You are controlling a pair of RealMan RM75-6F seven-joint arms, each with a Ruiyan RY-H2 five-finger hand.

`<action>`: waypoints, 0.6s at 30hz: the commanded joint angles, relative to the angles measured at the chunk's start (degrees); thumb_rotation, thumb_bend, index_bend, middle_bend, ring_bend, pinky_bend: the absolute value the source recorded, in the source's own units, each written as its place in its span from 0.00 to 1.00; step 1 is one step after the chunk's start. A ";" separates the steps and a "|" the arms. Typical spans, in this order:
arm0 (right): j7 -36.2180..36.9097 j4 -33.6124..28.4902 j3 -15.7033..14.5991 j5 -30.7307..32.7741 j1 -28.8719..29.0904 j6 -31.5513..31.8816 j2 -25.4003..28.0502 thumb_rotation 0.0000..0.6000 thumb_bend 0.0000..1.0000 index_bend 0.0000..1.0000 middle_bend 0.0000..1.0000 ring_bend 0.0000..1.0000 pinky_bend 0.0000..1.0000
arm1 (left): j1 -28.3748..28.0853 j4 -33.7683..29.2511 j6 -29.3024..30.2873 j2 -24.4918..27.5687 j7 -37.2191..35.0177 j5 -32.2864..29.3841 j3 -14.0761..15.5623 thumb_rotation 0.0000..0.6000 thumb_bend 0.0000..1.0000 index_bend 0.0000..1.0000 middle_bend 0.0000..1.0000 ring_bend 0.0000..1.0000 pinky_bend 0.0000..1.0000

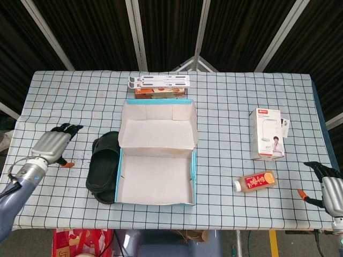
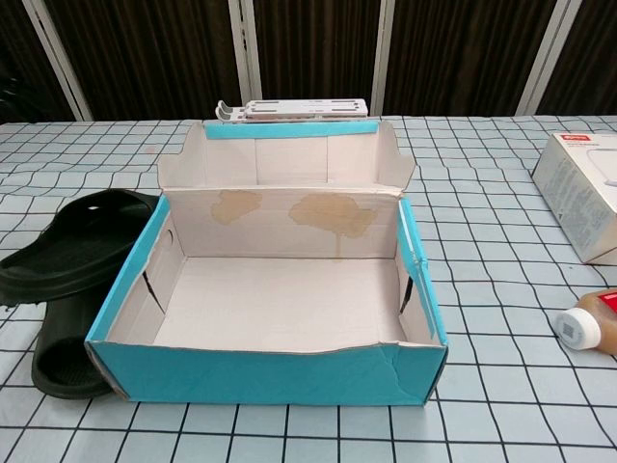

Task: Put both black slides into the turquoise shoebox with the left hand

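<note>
Two black slides (image 1: 104, 166) (image 2: 67, 280) lie stacked against the left side of the turquoise shoebox (image 1: 156, 176) (image 2: 270, 371). The box is empty, its lid folded back. My left hand (image 1: 52, 144) hovers over the table left of the slides, fingers apart, holding nothing. My right hand (image 1: 330, 187) stays at the table's right front edge, fingers spread and empty. Only my left fingertips show in the chest view.
A white product box (image 1: 267, 134) (image 2: 588, 193) stands right of the shoebox, with an orange-labelled bottle (image 1: 255, 181) (image 2: 590, 326) lying in front of it. A white folding stand on a small orange box (image 1: 159, 87) sits behind the shoebox lid.
</note>
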 commanded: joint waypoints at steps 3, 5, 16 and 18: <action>-0.16 -0.07 0.04 -0.13 -0.06 0.30 0.02 1.00 0.23 0.26 0.25 0.26 0.24 | -8.42 3.61 1.20 -6.82 7.08 -8.86 2.65 1.00 0.17 0.00 0.11 0.05 0.14; -0.28 -0.13 0.03 -0.04 -0.01 0.14 0.00 1.00 0.23 0.26 0.25 0.26 0.24 | -10.19 4.68 2.42 -8.84 8.84 -10.63 3.32 1.00 0.17 0.00 0.11 0.05 0.14; -0.61 -0.14 0.09 0.47 0.11 -0.34 0.01 1.00 0.23 0.26 0.25 0.26 0.24 | -16.90 11.75 4.09 -17.83 13.27 -17.09 5.18 1.00 0.17 0.00 0.12 0.05 0.14; -0.65 -0.10 0.11 0.57 0.15 -0.47 0.01 1.00 0.23 0.26 0.25 0.26 0.24 | -17.78 12.81 4.32 -19.17 13.73 -17.48 5.37 1.00 0.17 0.00 0.12 0.05 0.14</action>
